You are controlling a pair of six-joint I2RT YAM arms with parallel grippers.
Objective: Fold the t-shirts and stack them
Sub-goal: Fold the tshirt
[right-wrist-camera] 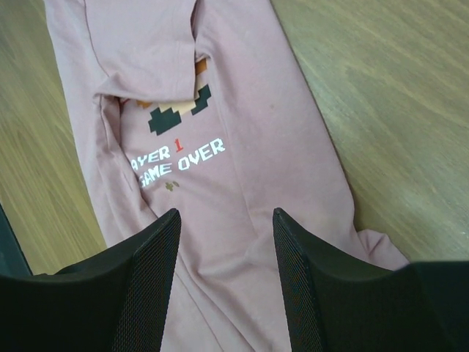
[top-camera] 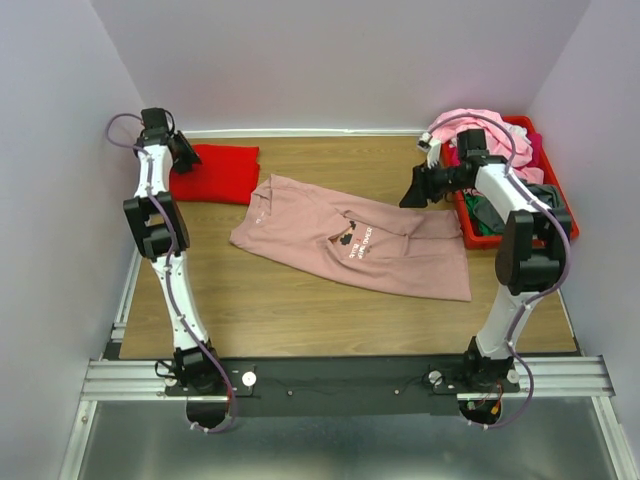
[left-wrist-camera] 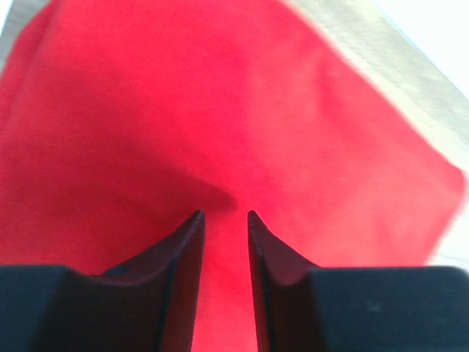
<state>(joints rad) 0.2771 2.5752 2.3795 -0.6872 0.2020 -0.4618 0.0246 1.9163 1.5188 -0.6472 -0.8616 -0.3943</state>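
Observation:
A bright red t-shirt (top-camera: 215, 172) lies folded at the back left of the table. My left gripper (top-camera: 185, 150) hovers at its left end. In the left wrist view the red t-shirt (left-wrist-camera: 220, 110) fills the frame, and the left gripper (left-wrist-camera: 226, 214) is open by a narrow gap with nothing pinched. A dusty-pink t-shirt (top-camera: 350, 240) with a dark chest print (right-wrist-camera: 176, 114) lies partly folded across the middle. My right gripper (top-camera: 412, 188) is over its right part. Seen from the right wrist, the right gripper (right-wrist-camera: 226, 213) stands open above the pink t-shirt (right-wrist-camera: 242, 95), holding nothing.
A red plastic bin (top-camera: 478, 232) stands at the back right behind the right arm, holding a light pink t-shirt (top-camera: 465, 120), a magenta one (top-camera: 535, 150) and other clothes. Walls close in the table at the back and both sides. Bare wood (top-camera: 300, 310) shows in front of the pink shirt.

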